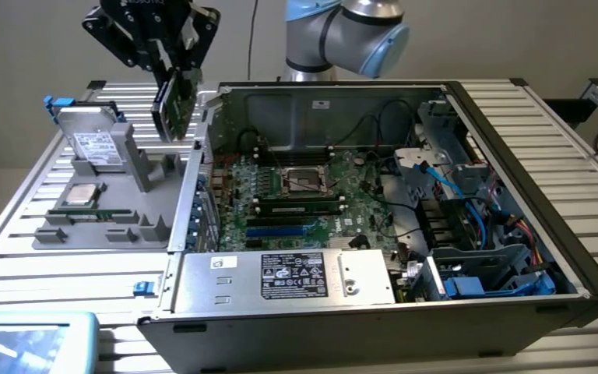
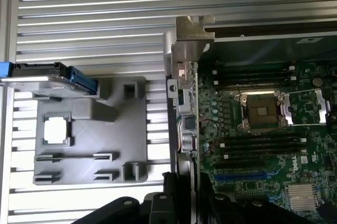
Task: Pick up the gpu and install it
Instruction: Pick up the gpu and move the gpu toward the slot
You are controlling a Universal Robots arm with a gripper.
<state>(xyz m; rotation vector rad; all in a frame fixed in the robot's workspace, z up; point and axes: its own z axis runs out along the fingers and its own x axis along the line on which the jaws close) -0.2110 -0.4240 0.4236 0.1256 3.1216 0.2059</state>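
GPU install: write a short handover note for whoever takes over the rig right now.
Gripper: shut on the gpu, which hangs on edge in the air.
Position: over the edge of the open computer case, beside the gray parts holder.
Done: gpu picked up, clear of the holder.
Left: gpu not yet seated on the motherboard.

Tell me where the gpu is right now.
In the exterior view's upper left, the gpu hangs in the gripper, above the edge of the computer case nearest the grey tray.
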